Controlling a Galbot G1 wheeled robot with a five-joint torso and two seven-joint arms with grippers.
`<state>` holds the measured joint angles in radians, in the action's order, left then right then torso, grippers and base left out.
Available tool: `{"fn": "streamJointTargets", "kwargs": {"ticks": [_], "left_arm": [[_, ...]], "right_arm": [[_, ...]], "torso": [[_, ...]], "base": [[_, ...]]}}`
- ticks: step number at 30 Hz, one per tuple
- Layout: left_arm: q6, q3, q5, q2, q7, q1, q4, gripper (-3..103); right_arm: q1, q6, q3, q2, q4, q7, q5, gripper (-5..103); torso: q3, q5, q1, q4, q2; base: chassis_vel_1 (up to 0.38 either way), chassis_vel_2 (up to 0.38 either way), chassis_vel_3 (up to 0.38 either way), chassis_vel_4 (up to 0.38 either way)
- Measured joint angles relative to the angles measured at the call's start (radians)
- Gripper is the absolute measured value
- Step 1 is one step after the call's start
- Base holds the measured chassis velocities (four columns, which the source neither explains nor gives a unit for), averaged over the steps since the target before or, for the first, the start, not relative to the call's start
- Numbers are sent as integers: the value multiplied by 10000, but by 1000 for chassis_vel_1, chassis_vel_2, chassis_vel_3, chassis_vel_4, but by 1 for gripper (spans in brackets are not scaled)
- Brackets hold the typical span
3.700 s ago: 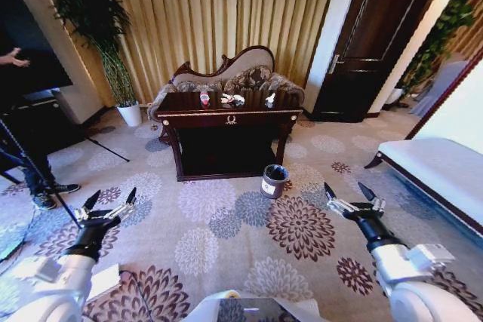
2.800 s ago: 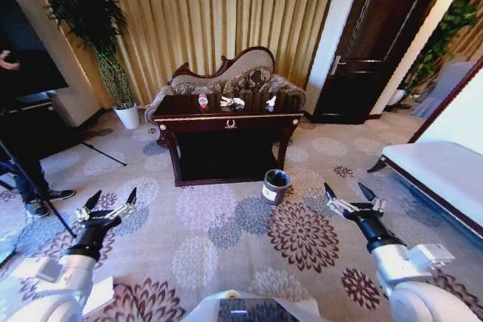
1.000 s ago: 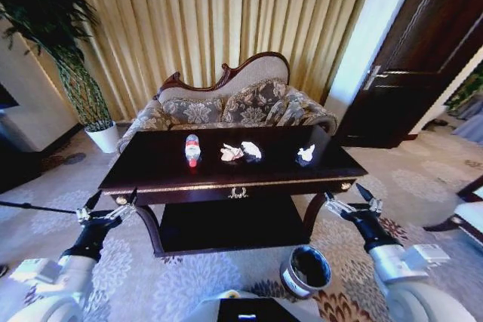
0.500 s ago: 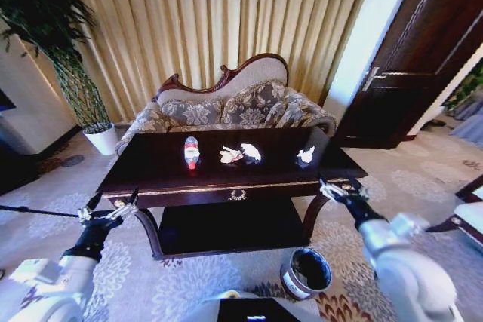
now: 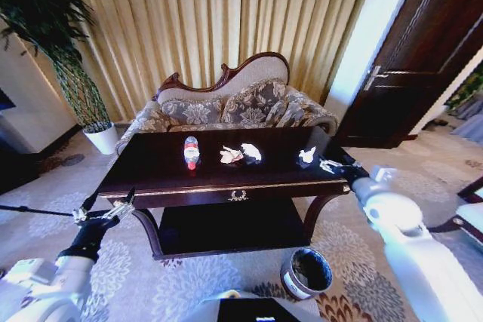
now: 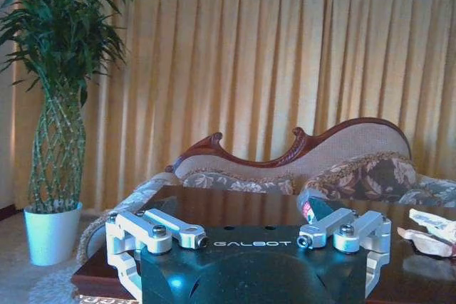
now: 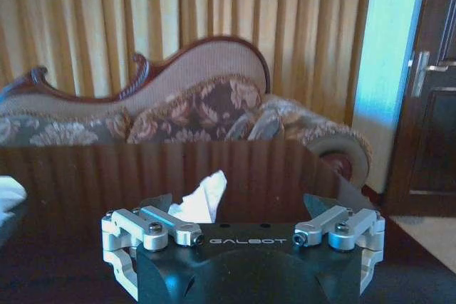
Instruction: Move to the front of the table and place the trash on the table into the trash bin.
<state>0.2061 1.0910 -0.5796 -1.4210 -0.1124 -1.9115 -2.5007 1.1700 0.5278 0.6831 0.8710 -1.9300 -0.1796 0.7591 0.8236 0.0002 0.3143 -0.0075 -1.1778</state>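
Note:
The dark-brown table (image 5: pixel 151 167) stands right before me, its gold emblem facing me. On top lie a clear bottle (image 5: pixel 192 150) with a red cap, a beige paper wad (image 5: pixel 230 155) beside a white one (image 5: pixel 252 151), and another white wad (image 5: pixel 306 155) near the right end. My right gripper (image 5: pixel 327 164) hovers open over the table's right end, just beside that wad, which the right wrist view has close ahead as the white wad (image 7: pixel 203 197). My left gripper (image 5: pixel 106 207) stands open in front of the table's left corner. The trash bin (image 5: pixel 307 271) sits on the carpet at the front right.
A carved floral sofa (image 5: pixel 226 107) stands directly behind the table, with gold curtains beyond. A white plant pot (image 5: pixel 102 139) sits at the left and a dark door (image 5: pixel 415 65) at the right. The table has a lower shelf (image 5: pixel 226 228).
The view closed in on the table from across the room. In the last second my right arm sank a little and reached forward over the table's right end; the left arm stayed put.

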Motion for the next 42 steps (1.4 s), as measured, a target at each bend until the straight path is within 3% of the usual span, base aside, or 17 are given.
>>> {"fn": "streamJointTargets", "kwargs": {"ticks": [13, 23, 26, 29, 32, 34, 35, 42], "left_arm": [[57, 124, 21, -227, 36, 105, -1, 100], [89, 88, 29, -263, 38, 202, 0, 100], [89, 90, 24, -264, 38, 216, 0, 100], [89, 94, 14, -250, 40, 258, 2, 100], [89, 99, 8, -232, 42, 269, 3, 100], [89, 110, -6, -195, 47, 281, 4, 100], [125, 70, -12, -185, 56, 317, 6, 100], [276, -86, 7, -147, 73, 492, 6, 100]], "right_arm": [[-2689, 252, -2611, 55, 1923, -250, -326, 100], [-2918, 257, -3013, 186, 2354, -276, -707, 101], [-2914, 257, -3049, 209, 2356, -272, -709, 97], [-2880, 257, -3107, 256, 2336, -267, -710, 83], [-2865, 256, -3112, 257, 2305, -267, -710, 78], [-2828, 248, -3108, 236, 2283, -265, -710, 66], [-2767, 224, -3044, 168, 2257, -258, -707, 50], [-2721, 194, -2940, 20, 2225, -247, -667, 28]], "torso": [[-1, -2, -1, 1, 0], [-2, -2, -2, -1, -1], [-2, -3, -2, -1, -2], [-2, -2, -2, 0, -1], [-2, -3, -2, 0, -1], [-2, -2, -2, 0, -2], [-2, -2, -2, 0, -2], [-2, -2, -2, 0, -2]], "base": [[0, 0, 0, 0], [0, 0, 0, 0], [0, 0, 0, 0], [0, 0, 0, 0], [0, 0, 0, 0], [0, 0, 0, 0], [0, 0, 0, 0], [0, 0, 0, 0]]}}
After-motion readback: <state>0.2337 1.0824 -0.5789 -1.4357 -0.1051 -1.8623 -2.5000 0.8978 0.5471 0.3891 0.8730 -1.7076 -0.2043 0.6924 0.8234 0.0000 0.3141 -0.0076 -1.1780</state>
